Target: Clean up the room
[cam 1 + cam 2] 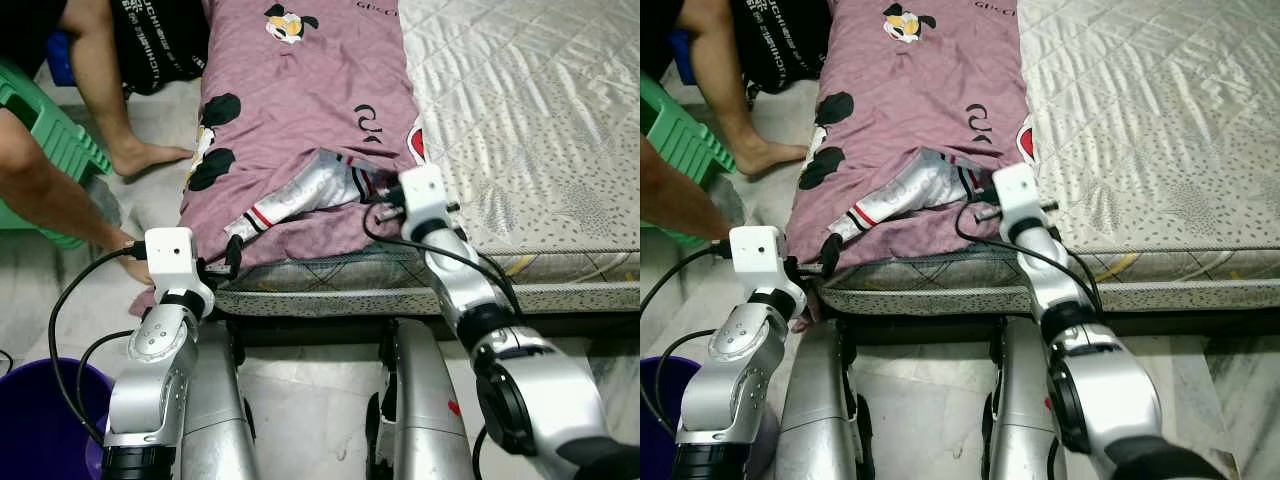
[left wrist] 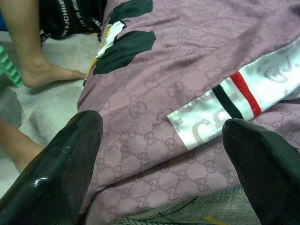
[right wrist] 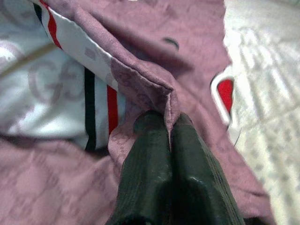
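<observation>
Here a mauve sheet (image 1: 300,110) printed with cartoon mice lies along the left side of a bed, its near end bunched at the mattress edge and folded back to show a white lining (image 1: 310,190) with black and red stripes. The right gripper (image 3: 169,140) has its two black fingers pressed together on a raised fold of that sheet, the pinched cloth standing up between the tips, with the striped lining just beside them. The left gripper (image 2: 164,173) hovers at the near corner of the sheet with its fingers (image 2: 61,168) spread wide apart, nothing between them; the sheet and a strip of lining lie just beyond the tips. Past the right gripper, on its outer side, stretches the bare quilted mattress (image 1: 530,120). Past the left gripper, on the floor beside the bed, a person's bare legs (image 1: 150,155) and feet (image 1: 50,195) are near a green plastic stool (image 1: 45,140). A purple bucket (image 1: 40,415) stands by the robot's left arm.
</observation>
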Controlling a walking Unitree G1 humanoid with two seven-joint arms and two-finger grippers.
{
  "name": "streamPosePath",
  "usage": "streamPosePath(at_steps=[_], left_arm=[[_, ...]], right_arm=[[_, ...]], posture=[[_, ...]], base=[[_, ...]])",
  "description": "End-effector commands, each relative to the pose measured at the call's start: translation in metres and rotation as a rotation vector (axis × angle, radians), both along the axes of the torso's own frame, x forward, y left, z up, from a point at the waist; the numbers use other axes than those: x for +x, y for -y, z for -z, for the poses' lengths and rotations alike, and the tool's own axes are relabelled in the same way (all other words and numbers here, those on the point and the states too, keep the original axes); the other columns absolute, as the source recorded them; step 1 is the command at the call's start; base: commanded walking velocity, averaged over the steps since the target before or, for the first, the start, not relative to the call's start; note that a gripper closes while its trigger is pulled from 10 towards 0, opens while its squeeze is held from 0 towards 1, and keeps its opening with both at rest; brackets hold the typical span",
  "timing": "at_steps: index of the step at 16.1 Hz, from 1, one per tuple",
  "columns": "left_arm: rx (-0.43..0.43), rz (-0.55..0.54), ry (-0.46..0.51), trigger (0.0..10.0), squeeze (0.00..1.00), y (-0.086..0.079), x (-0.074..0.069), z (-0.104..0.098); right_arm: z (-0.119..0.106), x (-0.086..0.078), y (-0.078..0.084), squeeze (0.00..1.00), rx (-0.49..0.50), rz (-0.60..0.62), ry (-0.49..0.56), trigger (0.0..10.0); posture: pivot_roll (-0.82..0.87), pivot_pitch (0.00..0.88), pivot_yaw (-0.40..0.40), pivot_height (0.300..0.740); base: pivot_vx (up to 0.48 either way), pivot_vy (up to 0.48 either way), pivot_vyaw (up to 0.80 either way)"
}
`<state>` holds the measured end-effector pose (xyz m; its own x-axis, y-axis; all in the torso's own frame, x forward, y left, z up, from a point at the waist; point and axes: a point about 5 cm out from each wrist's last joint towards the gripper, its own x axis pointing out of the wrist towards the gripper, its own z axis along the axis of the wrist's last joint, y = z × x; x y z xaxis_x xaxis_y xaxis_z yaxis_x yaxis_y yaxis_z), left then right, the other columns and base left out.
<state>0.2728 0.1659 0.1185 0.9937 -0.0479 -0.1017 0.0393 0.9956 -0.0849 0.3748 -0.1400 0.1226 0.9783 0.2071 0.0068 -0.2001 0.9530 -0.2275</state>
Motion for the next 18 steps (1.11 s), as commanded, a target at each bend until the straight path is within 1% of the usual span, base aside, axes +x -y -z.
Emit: streamPosePath(at_steps=[1,2,3,4,6,7,9,11,12,13,14,15,16,17,18], left_arm=[[0.012,-0.019,-0.018,10.0,0.00,-0.006,-0.002,0.004],[0.012,-0.020,-0.017,10.0,0.00,-0.006,-0.002,0.004],[0.012,-0.022,-0.017,10.0,0.00,-0.006,-0.001,0.004],[0.012,-0.022,-0.016,10.0,0.00,-0.005,-0.001,0.004],[0.012,-0.021,-0.014,10.0,0.00,-0.005,0.000,0.004],[0.012,-0.020,-0.013,10.0,0.00,-0.004,0.000,0.004],[0.010,-0.018,-0.012,10.0,0.00,-0.004,0.001,0.004],[0.008,-0.013,-0.016,10.0,0.00,-0.003,0.001,0.006],[0.006,-0.009,-0.018,10.0,0.00,-0.002,0.002,0.007],[0.004,-0.004,-0.020,10.0,0.00,-0.001,0.002,0.007],[0.003,0.000,-0.021,10.0,0.00,0.000,0.002,0.008],[0.002,0.010,-0.021,10.0,0.00,0.002,0.004,0.008],[0.002,0.013,-0.021,10.0,0.00,0.002,0.005,0.008],[0.002,0.016,-0.019,10.0,0.00,0.003,0.007,0.008],[0.004,0.018,-0.017,10.0,0.00,0.003,0.008,0.008]], right_arm=[[0.003,-0.004,0.011,0.00,0.047,0.013,0.001,0.0],[0.004,-0.005,0.015,0.00,0.059,0.017,0.002,0.0],[0.008,-0.010,0.029,0.00,0.103,0.035,0.011,0.0],[0.010,-0.016,0.040,0.00,0.124,0.051,0.022,0.0],[0.013,-0.024,0.053,0.00,0.139,0.061,0.036,0.0],[0.016,-0.033,0.063,0.00,0.143,0.060,0.048,0.0],[0.023,-0.058,0.079,0.00,0.128,0.046,0.045,0.0],[0.029,-0.086,0.089,0.00,0.114,0.031,0.019,0.0],[0.030,-0.101,0.090,0.00,0.112,0.021,0.000,0.0],[0.032,-0.113,0.088,0.00,0.115,0.005,-0.016,0.0],[0.034,-0.122,0.085,0.00,0.116,-0.012,-0.029,0.0],[0.037,-0.143,0.077,0.00,0.104,-0.061,-0.067,0.0],[0.039,-0.151,0.075,0.00,0.102,-0.074,-0.084,0.0],[0.042,-0.162,0.076,0.00,0.099,-0.060,-0.117,0.0],[0.043,-0.167,0.082,0.00,0.096,-0.014,-0.132,0.0]], posture=[[0.10,0.179,0.038,0.507],[0.10,0.179,0.038,0.507],[0.10,0.179,0.038,0.507],[0.09,0.182,0.043,0.507],[0.08,0.182,0.046,0.507],[0.07,0.183,0.047,0.507],[0.05,0.186,0.048,0.507],[0.03,0.190,0.049,0.507],[0.03,0.191,0.050,0.507],[0.02,0.190,0.053,0.507],[0.01,0.190,0.054,0.507],[0.00,0.188,0.057,0.507],[-0.01,0.187,0.057,0.507],[-0.01,0.183,0.060,0.507],[-0.02,0.181,0.061,0.507]], base=[[0.000,0.000,0.00],[0.000,0.000,0.00],[0.000,0.000,0.00],[0.000,0.000,0.00],[0.000,0.000,0.00],[0.000,0.000,0.00],[0.000,0.000,0.00],[0.000,0.000,0.00],[0.000,0.000,0.00],[0.000,0.000,0.00],[0.000,0.000,0.00],[0.000,0.000,0.00],[0.000,0.000,0.00],[0.000,0.000,0.00],[0.000,0.000,0.00]])
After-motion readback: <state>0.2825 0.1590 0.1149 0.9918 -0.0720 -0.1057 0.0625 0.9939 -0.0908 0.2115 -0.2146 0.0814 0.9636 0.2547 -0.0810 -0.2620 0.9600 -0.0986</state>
